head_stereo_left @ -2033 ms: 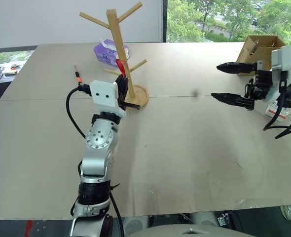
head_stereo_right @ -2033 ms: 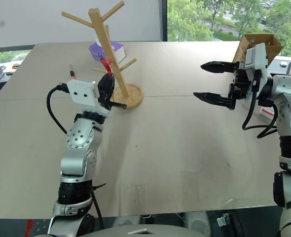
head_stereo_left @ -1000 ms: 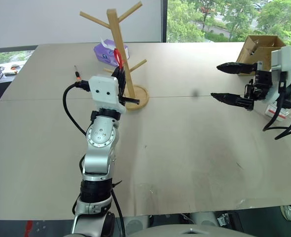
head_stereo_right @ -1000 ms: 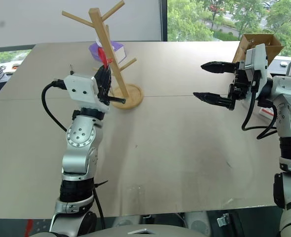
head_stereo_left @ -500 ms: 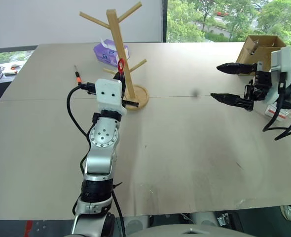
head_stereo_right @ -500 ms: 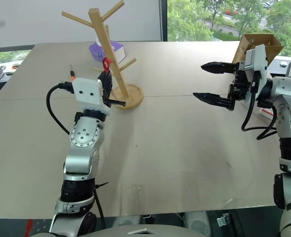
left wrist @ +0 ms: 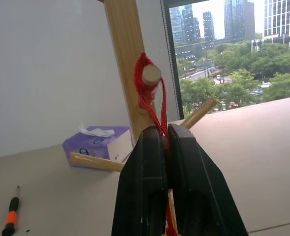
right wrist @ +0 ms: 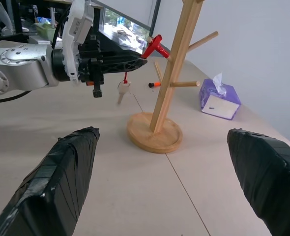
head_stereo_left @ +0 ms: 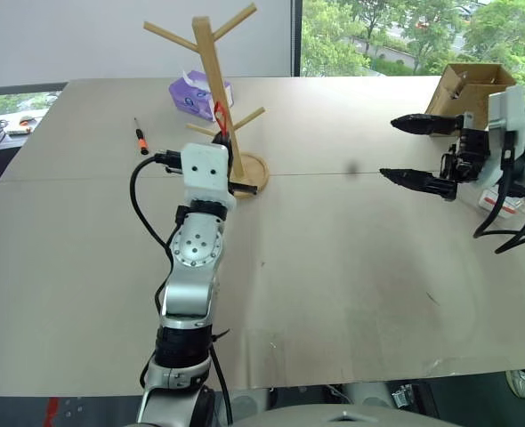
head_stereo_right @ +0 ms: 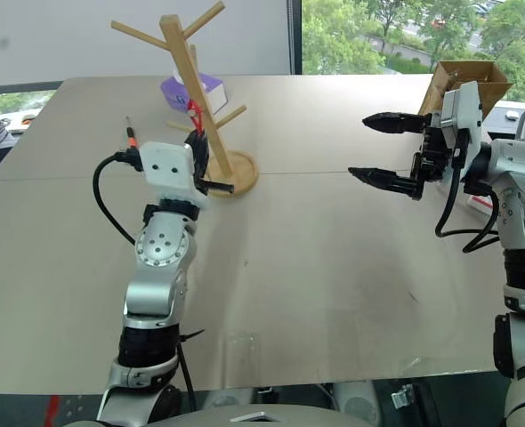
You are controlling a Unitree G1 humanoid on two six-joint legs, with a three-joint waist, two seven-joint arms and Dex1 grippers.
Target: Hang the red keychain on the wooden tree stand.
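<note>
Red keychain looping over peg of wooden tree stand, silver key dangling below; stand standing upright on round base.

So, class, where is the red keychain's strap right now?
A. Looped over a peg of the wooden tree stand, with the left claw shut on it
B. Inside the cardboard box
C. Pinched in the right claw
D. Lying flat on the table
A: the red keychain loops over a peg of the wooden tree stand, with the left claw shut on it.

High-rise office: large table, window over city towers, treetops.
</note>
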